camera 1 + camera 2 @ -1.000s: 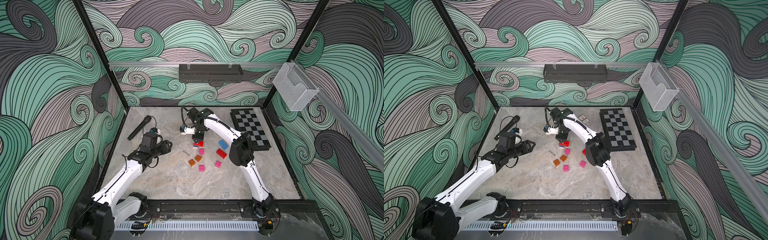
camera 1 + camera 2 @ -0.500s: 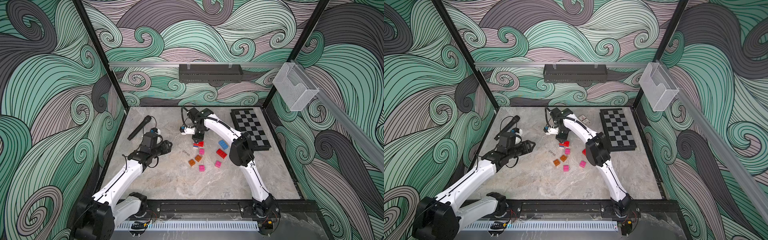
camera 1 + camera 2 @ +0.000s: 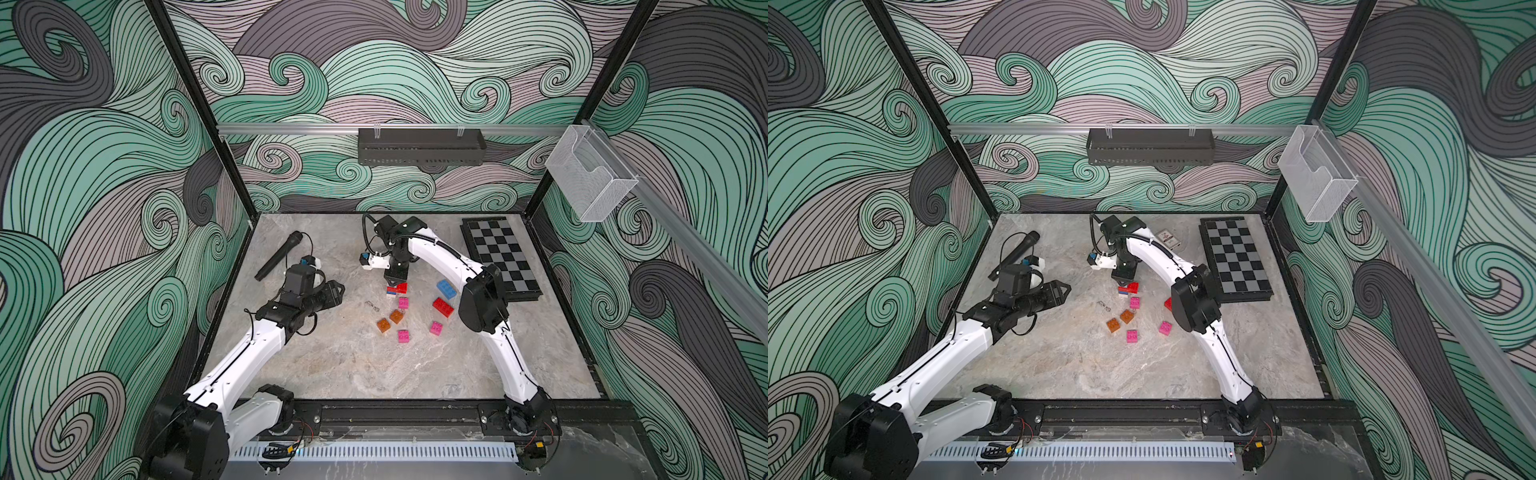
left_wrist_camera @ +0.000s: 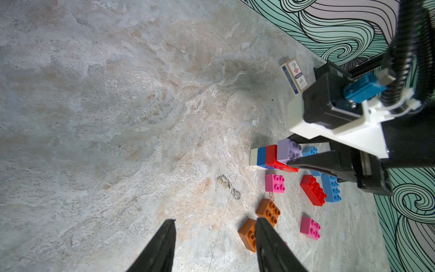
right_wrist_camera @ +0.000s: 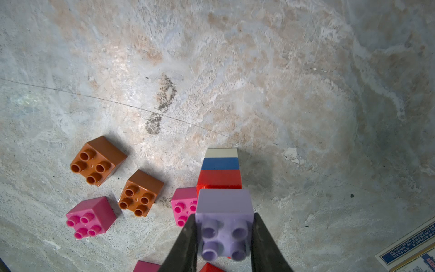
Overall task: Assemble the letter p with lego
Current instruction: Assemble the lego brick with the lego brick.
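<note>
— While the lilac brick [image 5: 224,226] sits atop the red, blue and white stack [image 5: 221,169] on the table [image 3: 353,365], your right gripper [image 5: 224,215] pinches it on both sides. In both top views it's hidden under that gripper; the stack's red, blue and white edges peek out.
— And whether it's pressed fully home, you can't tell. Loose pink bricks [image 3: 403,302] and orange bricks [image 3: 396,316] lie just beside the stack.
— Your red oblong [image 3: 443,306] and blue oblong [image 3: 446,289] lie near the right arm's elbow [image 3: 1194,303], which hides the blue one in a top view.
— Your left gripper [image 4: 214,221] hangs spread and empty, well apart. The card deck [image 5: 409,252] is cut off at the right wrist view's edge.
</note>
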`<state>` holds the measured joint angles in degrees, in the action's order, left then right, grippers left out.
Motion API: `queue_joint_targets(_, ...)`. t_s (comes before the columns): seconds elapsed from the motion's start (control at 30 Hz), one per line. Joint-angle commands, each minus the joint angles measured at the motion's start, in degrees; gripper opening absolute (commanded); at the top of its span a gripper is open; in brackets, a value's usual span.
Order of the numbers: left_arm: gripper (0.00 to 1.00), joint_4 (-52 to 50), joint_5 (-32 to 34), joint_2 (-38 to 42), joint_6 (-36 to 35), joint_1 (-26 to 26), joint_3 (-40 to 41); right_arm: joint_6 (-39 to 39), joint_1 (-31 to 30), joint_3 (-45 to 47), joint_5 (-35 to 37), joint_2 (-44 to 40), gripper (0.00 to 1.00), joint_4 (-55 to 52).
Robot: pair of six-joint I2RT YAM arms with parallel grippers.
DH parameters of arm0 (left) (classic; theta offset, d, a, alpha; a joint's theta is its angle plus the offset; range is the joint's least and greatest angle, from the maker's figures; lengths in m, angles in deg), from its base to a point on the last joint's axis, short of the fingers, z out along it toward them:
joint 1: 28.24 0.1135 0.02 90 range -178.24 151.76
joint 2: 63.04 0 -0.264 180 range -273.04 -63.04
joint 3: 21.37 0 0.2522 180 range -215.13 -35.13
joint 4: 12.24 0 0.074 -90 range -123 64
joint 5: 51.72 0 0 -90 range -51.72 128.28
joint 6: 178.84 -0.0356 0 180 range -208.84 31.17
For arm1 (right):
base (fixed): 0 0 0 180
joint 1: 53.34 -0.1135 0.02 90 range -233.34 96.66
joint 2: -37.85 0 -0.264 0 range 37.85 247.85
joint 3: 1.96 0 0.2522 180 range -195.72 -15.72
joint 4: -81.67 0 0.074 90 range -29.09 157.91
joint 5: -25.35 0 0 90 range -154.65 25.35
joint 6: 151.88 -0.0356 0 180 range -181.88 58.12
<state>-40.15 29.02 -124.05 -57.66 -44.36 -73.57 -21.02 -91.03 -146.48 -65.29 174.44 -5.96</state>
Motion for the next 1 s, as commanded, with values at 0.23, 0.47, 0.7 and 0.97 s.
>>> queue_joint_targets(0.23, 0.55, 1.2, -0.5, -0.3, -0.1, 0.6, 0.2, -0.6, -0.4, 0.2, -0.4, -2.6, 0.21, -0.7)
queue_joint_targets(0.47, 0.56, 1.8, -0.6, 0.3, -0.2, 0.6, 0.6, -1.0, -0.6, 0.4, 0.4, -3.4, 0.21, 0.7)
queue_joint_targets(0.7, 0.56, 2.6, -0.5, 0.9, -0.3, 0.7, 1.2, -1.2, -0.7, 3.9, 0.6, -6.3, 0.22, 2.3)
queue_joint_targets(0.97, 0.56, 2.4, -0.6, 0.9, -0.3, 0.7, 1.2, -1.2, -0.7, 6.8, 0.5, -6.2, 0.22, 3.3)
